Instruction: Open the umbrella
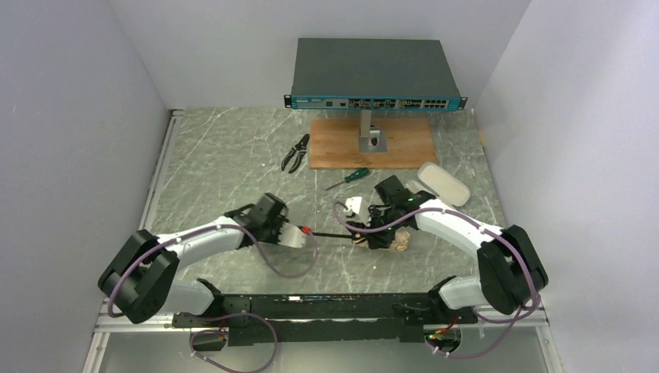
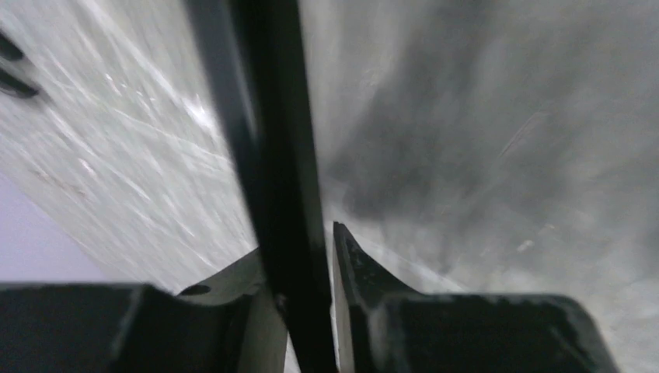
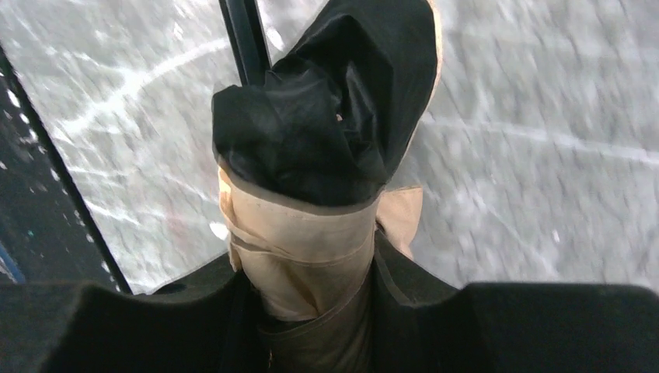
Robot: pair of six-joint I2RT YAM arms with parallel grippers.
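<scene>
The umbrella (image 3: 319, 179) is folded. Its bundled canopy, beige outside with black lining bulging from the top, is clamped between the fingers of the right end effector (image 3: 311, 272), just above the counter (image 1: 233, 155). From that bundle the black shaft (image 2: 272, 155) runs straight across to the left end effector (image 2: 299, 256) and passes between its fingers. One finger (image 2: 233, 284) looks pressed to the shaft and the other (image 2: 350, 256) shows a thin sliver of gap. The view is blurred, so I cannot tell whether that side is gripping or only closing in.

The step in hand seems to be drawing the shaft out, with the canopy not yet spread. To do it well:
- The left fingers should seat squarely on the shaft before any pull.
- The pull should run along the shaft's own line, directly away from the right end effector, so nothing bends.
- The right grip holds the ribs bunched, so it will probably have to shift before the canopy can open.

Beyond the right end effector lie a whitish plastic tray and a green screwdriver (image 1: 347, 178), near enough to snag spreading ribs. The pliers (image 1: 295, 153) lie further off.
</scene>
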